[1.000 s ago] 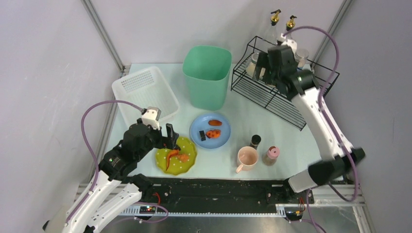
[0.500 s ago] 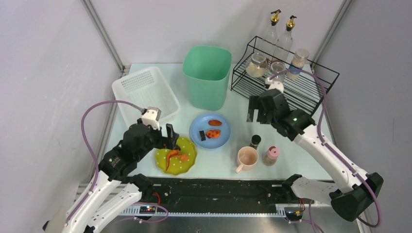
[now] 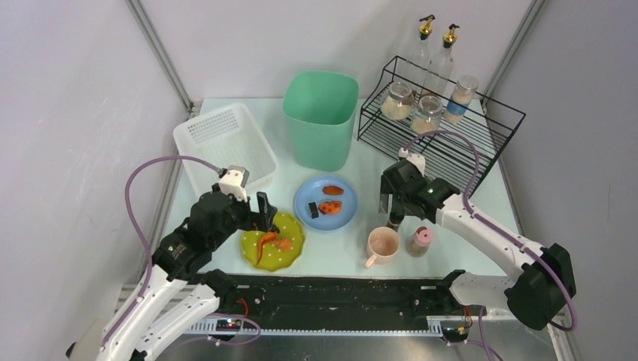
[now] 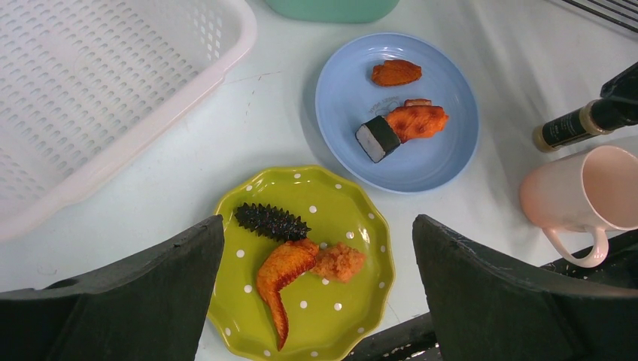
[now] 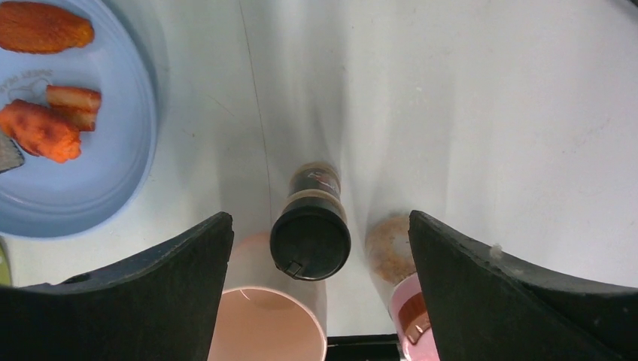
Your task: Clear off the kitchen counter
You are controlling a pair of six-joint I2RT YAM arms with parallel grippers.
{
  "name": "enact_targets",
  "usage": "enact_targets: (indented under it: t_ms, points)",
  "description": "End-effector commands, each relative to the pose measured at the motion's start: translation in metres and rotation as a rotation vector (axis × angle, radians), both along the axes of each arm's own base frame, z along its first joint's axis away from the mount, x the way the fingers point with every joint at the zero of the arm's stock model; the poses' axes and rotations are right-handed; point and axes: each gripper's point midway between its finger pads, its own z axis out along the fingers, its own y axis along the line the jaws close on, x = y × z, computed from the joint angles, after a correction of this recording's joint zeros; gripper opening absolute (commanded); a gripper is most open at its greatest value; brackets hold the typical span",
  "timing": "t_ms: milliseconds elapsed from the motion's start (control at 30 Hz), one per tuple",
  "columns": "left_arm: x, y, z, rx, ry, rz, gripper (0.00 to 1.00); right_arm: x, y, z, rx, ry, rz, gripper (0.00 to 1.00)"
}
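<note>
Spice bottle (image 5: 310, 241) standing on the pale surface (image 5: 489, 113), your right end effector (image 5: 317, 218) spread wide over it.
Likely light, rigid, slick and tippy; pinch its body below the dark cap. Your left end effector (image 4: 317, 226) hangs agape over the green plate (image 4: 353, 218).

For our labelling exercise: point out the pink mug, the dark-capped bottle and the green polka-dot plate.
pink mug (image 3: 384, 243), top external view, inside its bowl.
dark-capped bottle (image 5: 310, 239), right wrist view, black cap.
green polka-dot plate (image 4: 342, 207), left wrist view, bare upper-right surface.
</note>
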Motion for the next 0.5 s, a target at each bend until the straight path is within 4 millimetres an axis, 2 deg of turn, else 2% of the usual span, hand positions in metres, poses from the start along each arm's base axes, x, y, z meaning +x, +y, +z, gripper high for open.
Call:
enact_targets:
  t_ms: [0,267,467]
  points:
    - [0.000,-0.002,0.003,-0.010,-0.013,-0.011,0.98,-0.003,0.009,-0.012,0.022,0.031,-0.023,0.89]
    - [0.000,-0.002,0.003,-0.011,-0.015,-0.010,0.98,-0.009,0.019,-0.028,0.006,0.085,0.008,0.81]
    - [-0.001,-0.002,0.004,-0.013,-0.017,-0.012,0.98,-0.011,0.019,-0.031,-0.006,0.091,0.008,0.61]
